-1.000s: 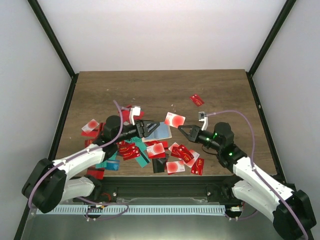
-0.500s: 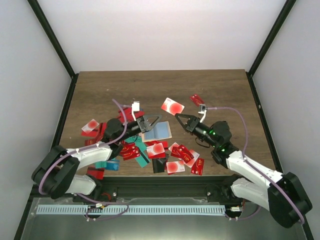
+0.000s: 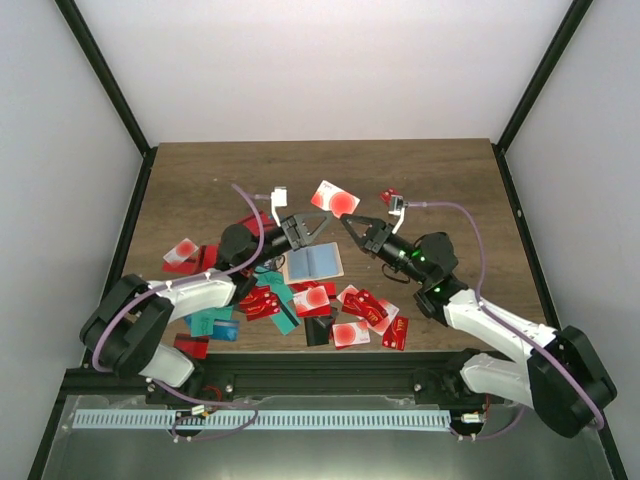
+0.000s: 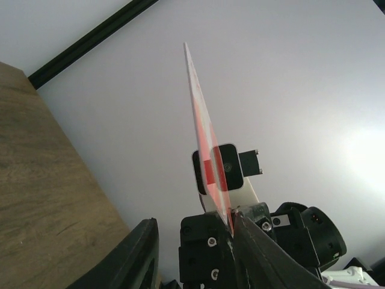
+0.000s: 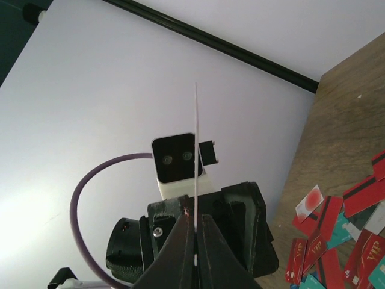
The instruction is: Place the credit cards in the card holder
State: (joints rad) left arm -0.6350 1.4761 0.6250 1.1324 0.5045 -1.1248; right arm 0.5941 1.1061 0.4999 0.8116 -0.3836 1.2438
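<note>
**One card held aloft between the two arms, holder lying open below**

The right gripper (image 3: 352,226) is clenched on a white card (image 3: 335,198) with a red disc, holding it by its lower edge above the table (image 3: 440,180), a little above the centre of the top view. In the right wrist view the card stands edge-on as a thin upright line, and the fingers (image 5: 180,241) are pressed against both its faces.

The left gripper (image 3: 312,230) faces it from the left with its jaws partly open and closing. In the left wrist view the card's lower end comes down just beside one finger (image 4: 252,253). Whether it touches that finger is hard to tell from this angle.

The card holder (image 3: 313,262) lies unfolded on the wood directly below the two grippers, with its light blue inside facing up.

The other credit cards (image 3: 360,305) are strewn across the lower middle of the top view. Most are red, with some teal and black. A few lie at the left (image 3: 182,255), and one red card (image 3: 390,194) sits apart at the upper right.
</note>
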